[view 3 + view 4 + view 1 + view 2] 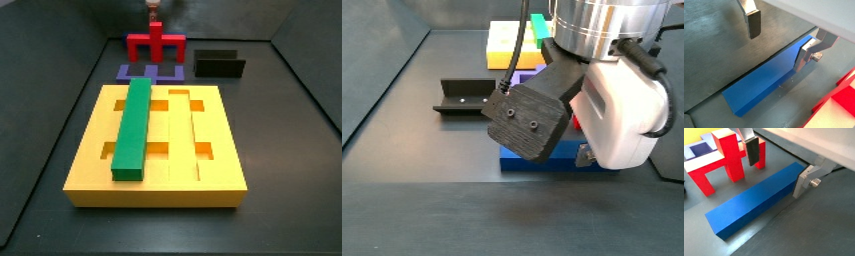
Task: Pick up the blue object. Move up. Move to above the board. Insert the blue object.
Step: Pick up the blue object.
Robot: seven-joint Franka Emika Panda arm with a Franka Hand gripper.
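End effector is low over the grey floor at the far end of the cell, behind the red piece, jaws wide apart and empty. In both wrist views the blue bar lies flat on the floor between the two fingers: one pad stands clear of the bar's long side, the other finger is still well above the bar, not touching it. The bar is not yet held.

Step in hand, by my judgement: the pick. To do it well:
- grip falls near the bar's middle, not its end; a long bar held off-centre will likely droop or swing, so staying over its middle before closing would help
- close across the narrow width, pads square to the long faces
- lift straight up; the red piece is near

Board lies well apart, toward the near side, with the green bar already seated in one groove; free grooves beside it. Fixture stands beside the red piece
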